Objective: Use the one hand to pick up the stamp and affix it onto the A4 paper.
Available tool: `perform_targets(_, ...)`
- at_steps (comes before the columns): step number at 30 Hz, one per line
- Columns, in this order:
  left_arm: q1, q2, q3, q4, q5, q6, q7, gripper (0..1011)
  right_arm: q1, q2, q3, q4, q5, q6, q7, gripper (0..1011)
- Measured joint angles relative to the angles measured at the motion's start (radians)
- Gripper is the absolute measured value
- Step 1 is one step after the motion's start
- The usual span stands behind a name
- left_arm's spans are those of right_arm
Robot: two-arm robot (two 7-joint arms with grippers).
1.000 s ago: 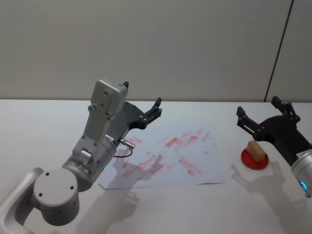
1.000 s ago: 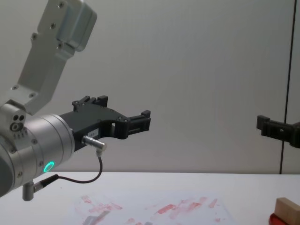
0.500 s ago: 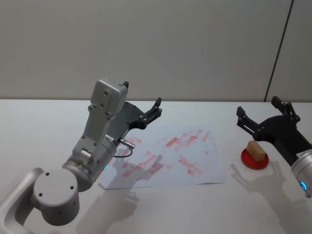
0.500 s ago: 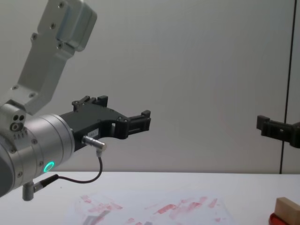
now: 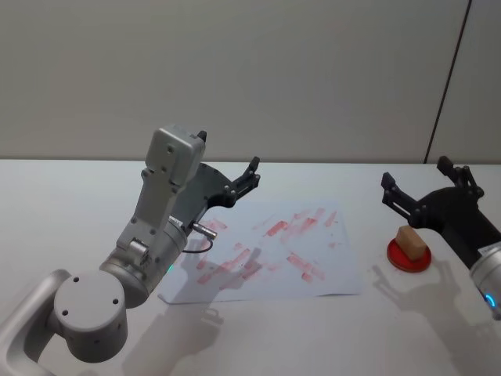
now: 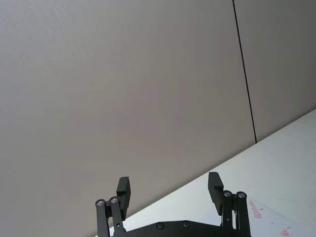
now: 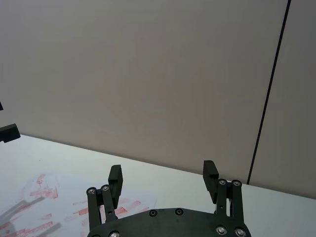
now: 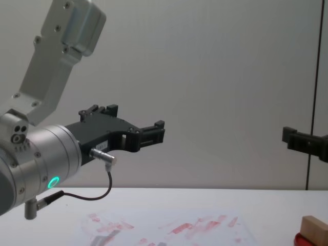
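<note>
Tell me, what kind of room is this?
Probably a robot test lab. A left end effector and a right end effector hang open over a plain white table by a bare wall. The paper is covered in red practice marks, near the stamp on its red ink pad.

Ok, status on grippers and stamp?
Right gripper open, hovering above the stamp. Stamp on the red ink pad, beside the A4 paper. Left gripper open, raised by the paper. Nothing blocking.

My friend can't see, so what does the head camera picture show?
The wooden stamp sits on a red ink pad, with the right gripper open above it. The red-smeared A4 paper lies to its left, the left gripper raised open by the paper's far edge.
</note>
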Motion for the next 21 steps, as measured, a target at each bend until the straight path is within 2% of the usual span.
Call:
perform_targets(6,0.000,0.000,0.000,0.000,0.000,0.000,0.000,1003,-0.033,0.019,0.012,-0.033,0.030,0.010,-0.018,1001)
perform_targets(12,0.000,0.000,0.000,0.000,0.000,0.000,0.000,1003,-0.085,0.049,0.031,-0.077,0.066,0.039,-0.065,1001)
perform_targets(21,0.000,0.000,0.000,0.000,0.000,0.000,0.000,1002,-0.126,0.069,0.044,-0.101,0.078,0.097,-0.113,1001)
